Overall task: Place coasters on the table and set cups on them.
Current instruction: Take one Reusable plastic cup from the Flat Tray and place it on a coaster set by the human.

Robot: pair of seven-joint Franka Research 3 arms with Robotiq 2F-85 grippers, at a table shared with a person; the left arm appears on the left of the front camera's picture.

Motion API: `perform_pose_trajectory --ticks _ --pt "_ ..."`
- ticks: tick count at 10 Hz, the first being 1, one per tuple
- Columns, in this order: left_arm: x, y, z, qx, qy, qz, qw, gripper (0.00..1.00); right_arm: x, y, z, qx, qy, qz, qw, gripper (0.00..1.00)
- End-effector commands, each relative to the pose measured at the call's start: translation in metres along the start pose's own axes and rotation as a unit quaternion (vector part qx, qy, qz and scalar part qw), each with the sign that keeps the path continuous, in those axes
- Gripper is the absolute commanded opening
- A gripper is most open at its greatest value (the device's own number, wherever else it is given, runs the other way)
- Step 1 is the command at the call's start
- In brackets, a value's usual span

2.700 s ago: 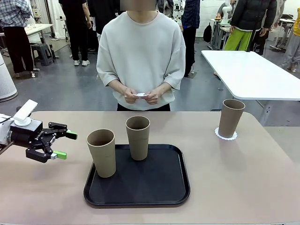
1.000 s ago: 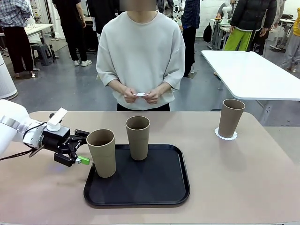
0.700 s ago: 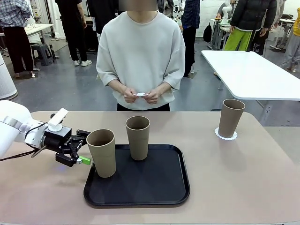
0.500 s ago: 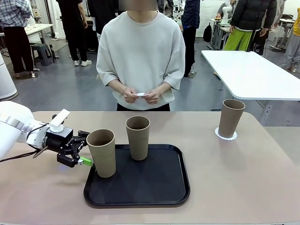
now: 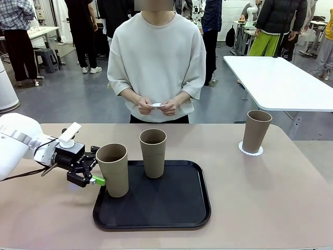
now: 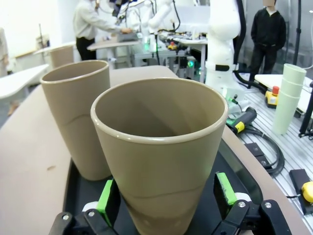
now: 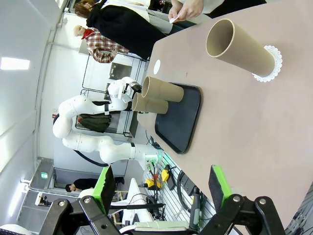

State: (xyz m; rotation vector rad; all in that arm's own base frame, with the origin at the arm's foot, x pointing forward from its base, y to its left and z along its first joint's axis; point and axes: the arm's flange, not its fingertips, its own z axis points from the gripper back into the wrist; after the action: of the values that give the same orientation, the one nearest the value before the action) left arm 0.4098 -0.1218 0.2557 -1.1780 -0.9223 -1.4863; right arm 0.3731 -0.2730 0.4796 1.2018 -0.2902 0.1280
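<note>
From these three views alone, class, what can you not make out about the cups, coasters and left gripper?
Front view: the near cup hides the left gripper's far finger.
Front view: the white paper in the person's hands is too small to count coasters.
Front view: the far cup covers its coaster's centre.
Left wrist view: the bottom edge cuts off the near cup's base.

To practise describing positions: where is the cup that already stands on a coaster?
In the front view, the cup stands on its coaster toward the far right of the table, well apart from the black tray to its left.
</note>
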Motion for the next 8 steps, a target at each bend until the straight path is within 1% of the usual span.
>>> perform_pose_trajectory --ticks 1,8 --pt "-0.003 0.005 -0.009 0.004 -0.012 -0.025 1.0 1.0 0.0 0.001 0.0 0.002 0.001 -0.006 1.0 1.0" --pt "0.0 0.006 -0.027 -0.018 -0.014 -0.025 0.999 1.0 0.0 0.001 0.0 0.002 0.001 -0.006 1.0 1.0"
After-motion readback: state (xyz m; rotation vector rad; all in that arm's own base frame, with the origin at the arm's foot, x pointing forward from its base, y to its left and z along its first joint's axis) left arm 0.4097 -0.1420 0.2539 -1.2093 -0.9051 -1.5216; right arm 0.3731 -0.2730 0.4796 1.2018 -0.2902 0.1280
